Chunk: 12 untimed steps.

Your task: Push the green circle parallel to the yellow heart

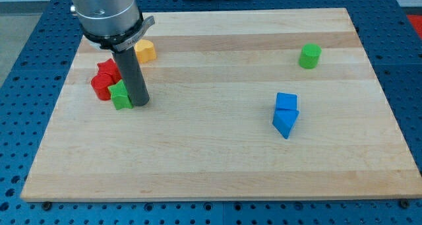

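At view's left, my tip (140, 103) partly hiding green block (120, 96), shape unclear

We see a pale wooden board (217, 159) with lengthwise grain bands, lying on a blue perforated surface (20, 47). At two o'clock on the board sits the bright green circle (309, 56). Near four o'clock, two blue blocks (286, 101) (285, 123) share one shade. At ten o'clock, the yellow heart (145, 51) looks orange-yellow, two red blocks (107, 70) (101, 86) match, and a green block (121, 96) joins them. Our rod is dark grey down to my tip (140, 104).
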Motion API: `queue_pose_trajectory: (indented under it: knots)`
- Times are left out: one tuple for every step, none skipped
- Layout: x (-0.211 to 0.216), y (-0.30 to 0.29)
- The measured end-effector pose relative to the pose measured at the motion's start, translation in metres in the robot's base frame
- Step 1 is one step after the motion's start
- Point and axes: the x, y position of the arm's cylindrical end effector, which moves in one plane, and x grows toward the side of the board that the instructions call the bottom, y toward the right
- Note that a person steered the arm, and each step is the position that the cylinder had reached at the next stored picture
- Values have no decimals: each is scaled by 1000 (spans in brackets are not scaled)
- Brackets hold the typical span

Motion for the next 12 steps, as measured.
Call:
queue_pose_trajectory:
  knots:
    - [2,-19]
    - [7,-20]
    - [11,19]
    - [5,109]
    - [-16,192]
    - [-45,263]
    - [-57,316]
    - [-58,353]
    - [-87,361]
    - [-86,317]
    - [-76,285]
    - [-84,297]
